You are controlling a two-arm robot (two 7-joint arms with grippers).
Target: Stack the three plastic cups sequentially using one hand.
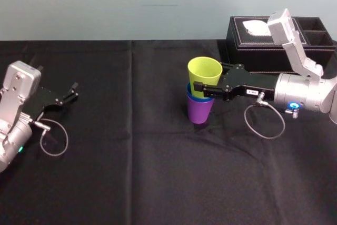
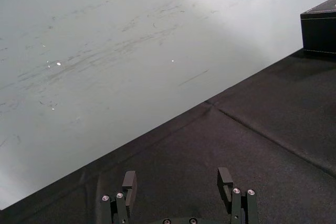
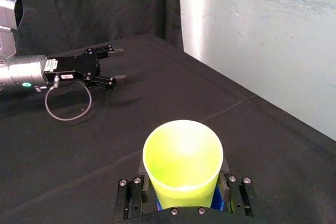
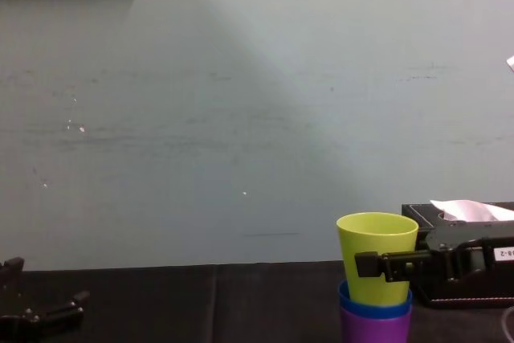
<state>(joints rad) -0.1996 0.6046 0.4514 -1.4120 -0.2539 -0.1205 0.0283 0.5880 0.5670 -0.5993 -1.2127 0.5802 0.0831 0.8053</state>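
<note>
Right claw [image 1: 205, 84] grips the yellow-green cup [image 1: 205, 71], nested in the blue cup [image 1: 194, 96] and purple cup [image 1: 200, 112]; its label [image 1: 251, 92] is unreadable. Left claw [image 1: 72, 92] gapes wide.

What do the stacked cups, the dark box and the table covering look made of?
Yellow-green cup, gripped by the right end effector, blue cup and purple cup: smooth, slightly glossy plastic, probably; the yellow-green wall glows translucent. Box: black leather-like, stitched edges. Table covering: matte black cloth, creased. Left end effector idles open at left.
</note>
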